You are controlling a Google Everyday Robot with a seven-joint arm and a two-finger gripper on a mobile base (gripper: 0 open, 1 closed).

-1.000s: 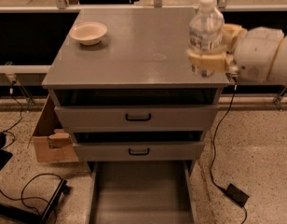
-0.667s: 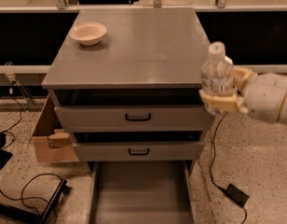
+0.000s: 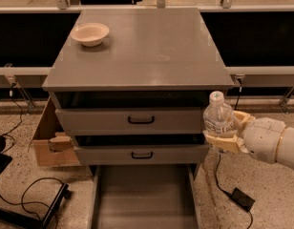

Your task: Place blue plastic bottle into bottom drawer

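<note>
The small, clear blue plastic bottle [image 3: 217, 119] with a white cap stands upright, pinched between the jaws of the cream two-finger gripper [image 3: 221, 128]. Both are at 3 o'clock of the grey cabinet [image 3: 137, 46], up at 1 o'clock from the pulled-out shallow grey bottom drawer [image 3: 142, 199].

White-capped blue plastic bottle [image 3: 217, 117] stands upright between the jaws of the gripper [image 3: 221, 129]; open bottom drawer [image 3: 143, 194] lies below-left of them.

Lab or workshop: grey drawer cabinet [image 3: 137, 46], speckled floor [image 3: 266, 185], loose cables [image 3: 217, 168], robot hand [image 3: 222, 127] beside the drawers.
</note>
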